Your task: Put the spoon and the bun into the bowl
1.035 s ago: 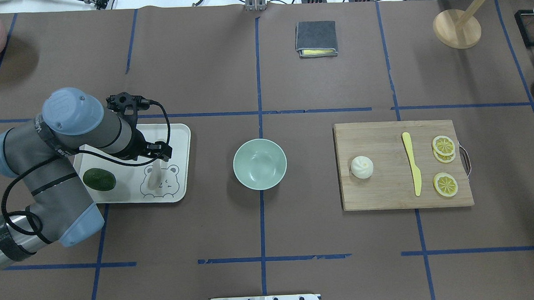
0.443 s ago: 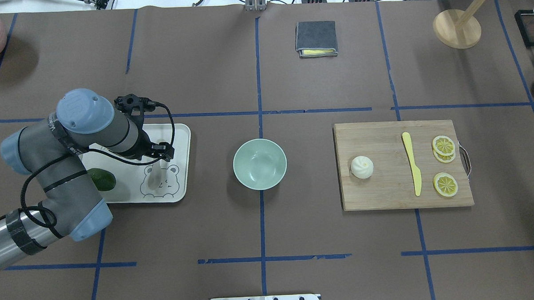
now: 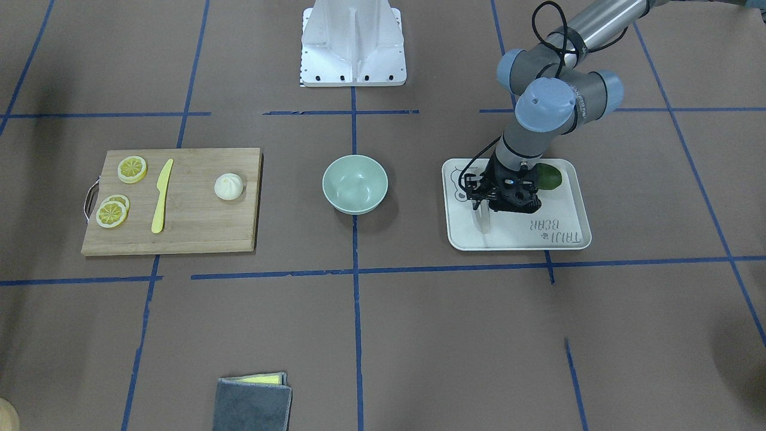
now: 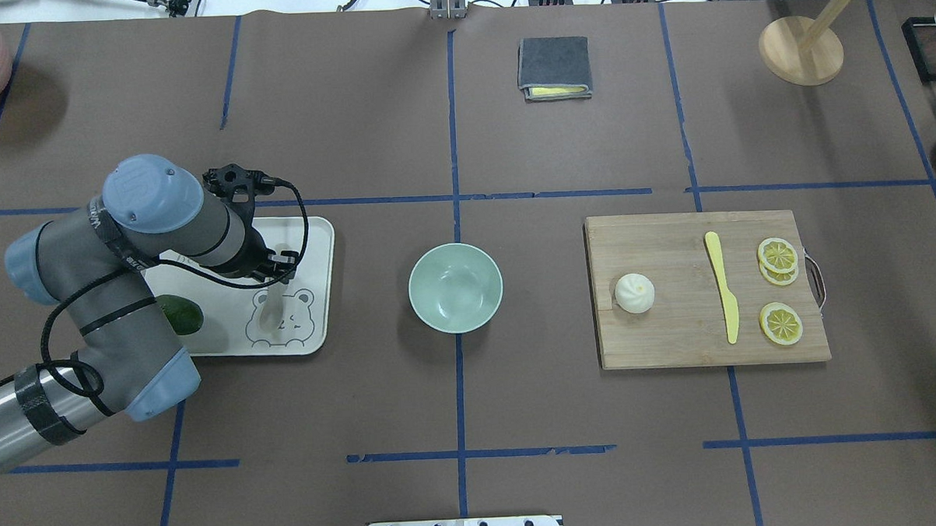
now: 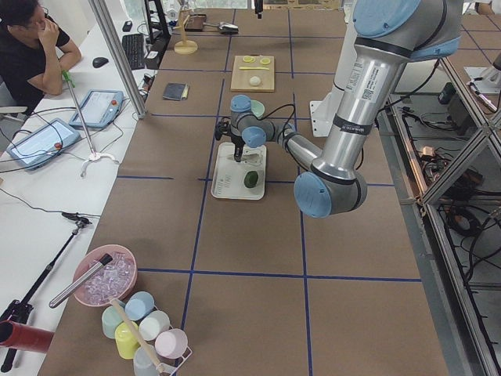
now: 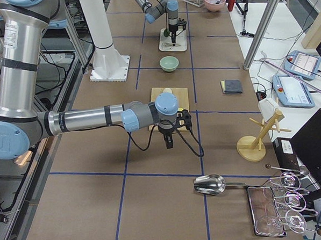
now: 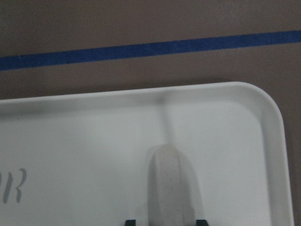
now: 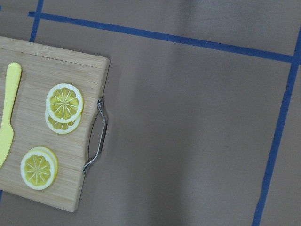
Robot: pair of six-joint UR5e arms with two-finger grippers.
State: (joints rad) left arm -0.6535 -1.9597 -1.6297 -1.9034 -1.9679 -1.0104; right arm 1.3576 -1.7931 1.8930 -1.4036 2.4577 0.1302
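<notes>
The off-white spoon [image 4: 269, 310] lies on the white bear tray [image 4: 315, 241], scoop toward the robot. My left gripper [image 4: 284, 271] is low over its handle, also in the front view [image 3: 482, 206]. In the left wrist view the handle [image 7: 168, 188] lies between the two fingertips, jaws open on either side. The mint-green bowl [image 4: 455, 287] stands empty at the table's middle. The white bun [image 4: 634, 293] sits on the wooden cutting board [image 4: 673, 337]. My right gripper [image 6: 169, 143] hangs over bare table beyond the board's handle; it is open.
A green avocado [image 4: 182, 314] lies on the tray beside my left arm. A yellow knife [image 4: 722, 285] and lemon slices [image 4: 777, 254] lie on the board. A folded grey cloth [image 4: 554, 68] and a wooden stand [image 4: 801, 49] are at the far side.
My left arm has come down a little and settled over the spoon's handle. The spoon, bowl and bun have not moved.
</notes>
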